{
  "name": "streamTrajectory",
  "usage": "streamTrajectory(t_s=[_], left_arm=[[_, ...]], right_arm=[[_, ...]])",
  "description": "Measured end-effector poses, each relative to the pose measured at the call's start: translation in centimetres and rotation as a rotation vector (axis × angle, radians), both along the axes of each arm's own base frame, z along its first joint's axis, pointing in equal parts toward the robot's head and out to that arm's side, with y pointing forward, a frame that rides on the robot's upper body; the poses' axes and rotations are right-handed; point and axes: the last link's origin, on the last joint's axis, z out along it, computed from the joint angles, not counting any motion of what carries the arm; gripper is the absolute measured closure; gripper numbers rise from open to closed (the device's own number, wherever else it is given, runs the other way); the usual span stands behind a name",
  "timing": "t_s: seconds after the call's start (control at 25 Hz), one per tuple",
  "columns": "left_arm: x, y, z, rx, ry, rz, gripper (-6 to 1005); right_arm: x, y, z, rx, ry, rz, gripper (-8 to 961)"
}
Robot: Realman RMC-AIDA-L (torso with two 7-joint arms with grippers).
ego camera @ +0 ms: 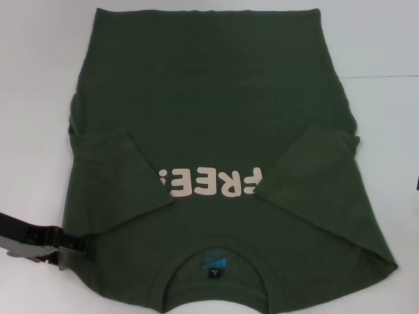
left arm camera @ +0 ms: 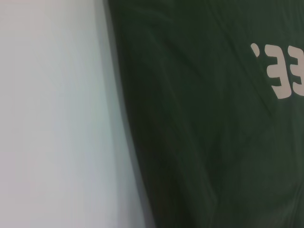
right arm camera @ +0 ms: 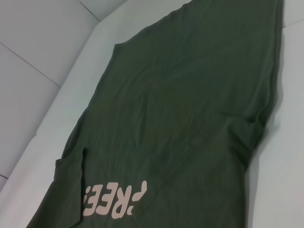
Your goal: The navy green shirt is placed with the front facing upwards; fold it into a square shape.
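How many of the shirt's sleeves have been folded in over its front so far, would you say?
2: the navy green shirt has its left sleeve and right sleeve both folded inward, their tips flanking the print.

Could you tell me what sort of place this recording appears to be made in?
Probably a lab or test bench for garment folding, not a home. A plain white table holds only the navy green shirt, laid flat with both sleeves folded in, and the left gripper sits at its near edge.

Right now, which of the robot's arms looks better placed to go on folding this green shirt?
Probably the left: the left gripper sits at the navy green shirt's shoulder edge near the collar, while the right gripper is out of the head view.
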Motion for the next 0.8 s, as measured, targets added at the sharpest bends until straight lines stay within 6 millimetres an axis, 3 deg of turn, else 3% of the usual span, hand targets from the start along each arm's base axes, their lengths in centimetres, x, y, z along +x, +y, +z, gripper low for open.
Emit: streamTrajectory(t_s=[0.76,0.8], left_arm=[[0.31,0.35,-0.31,-0.001,0.0,-0.018,509],[0.3,0.36,-0.31,0.0,0.0,-0.018,629]], right_arm=[[-0.09,0.1,-0.01,0.0,0.002,0.002,14],[-0.09,0.1,-0.02,0.0,0.002,0.002,14]])
